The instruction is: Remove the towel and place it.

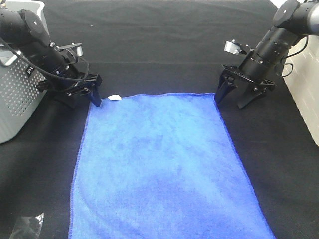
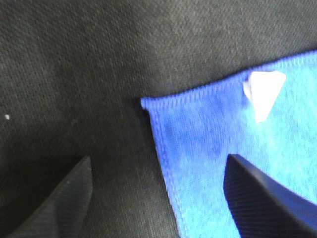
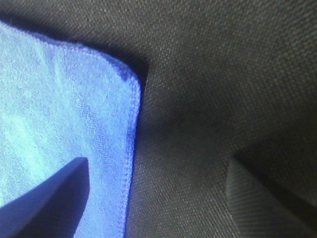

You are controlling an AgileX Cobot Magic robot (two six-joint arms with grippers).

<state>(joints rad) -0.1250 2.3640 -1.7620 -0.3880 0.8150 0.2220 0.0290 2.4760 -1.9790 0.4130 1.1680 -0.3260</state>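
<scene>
The blue towel (image 1: pixel 164 169) lies spread flat on the black table, with its white tag (image 1: pixel 114 97) at the far left corner. My left gripper (image 1: pixel 81 98) is open at that corner, holding nothing. In the left wrist view the corner (image 2: pixel 208 144) lies between the fingertips (image 2: pixel 64 203). My right gripper (image 1: pixel 232 98) is open at the far right corner, holding nothing. The right wrist view shows that corner (image 3: pixel 74 114) between its fingers (image 3: pixel 44 203).
The grey perforated basket (image 1: pixel 15 94) stands at the left edge behind my left arm. A small dark object (image 1: pixel 27 226) lies at the near left. A white wall or panel (image 1: pixel 311 84) borders the right side. Black cloth (image 1: pixel 159 45) covers the table.
</scene>
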